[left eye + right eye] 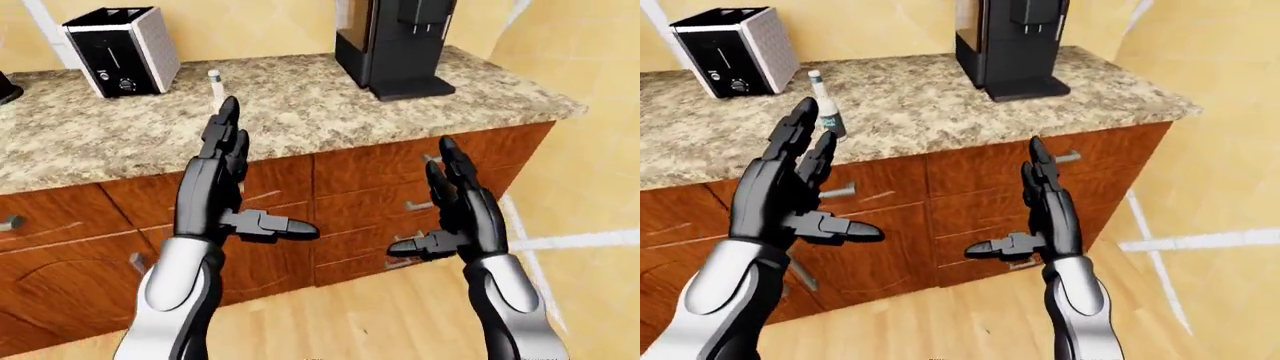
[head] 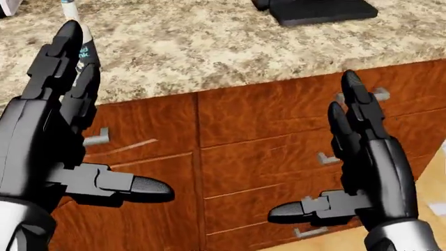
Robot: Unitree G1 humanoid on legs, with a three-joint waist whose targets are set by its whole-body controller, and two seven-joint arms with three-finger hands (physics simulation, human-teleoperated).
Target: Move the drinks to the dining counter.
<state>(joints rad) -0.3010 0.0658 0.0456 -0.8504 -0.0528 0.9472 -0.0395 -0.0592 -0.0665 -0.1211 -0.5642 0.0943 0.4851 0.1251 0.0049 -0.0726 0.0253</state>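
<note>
Left-eye view: left hand raised, fingers spread, thumb out sideways, gripping nothing. Right hand same pose, empty. Granite counter across the top, wood cabinets under it. Toaster at upper left, coffee machine at upper right. Drink bottle mostly hidden behind the left fingertips, only cap and neck showing.

Head view: tighter on the counter edge. Bottle at top left, cut by the frame edge, partly covered by the left hand's fingers in the picture; contact or not, cannot tell from here. Base of the coffee machine visible at top. Both hands spread and empty.

Right-eye view: best look at the bottle. Standing upright on the counter, between toaster and coffee machine, nearer the toaster, just above the left hand's fingertips in the picture. Looks apart from the hand, no fingers around it.

Status: nothing picked up yet. Only one drink visible; task says drinks, so possibly more out of frame. Dining counter not identifiable in any view. Judged at approach stage: reach and grasp pending, then carry and place. Essentially everything left to do.
</note>
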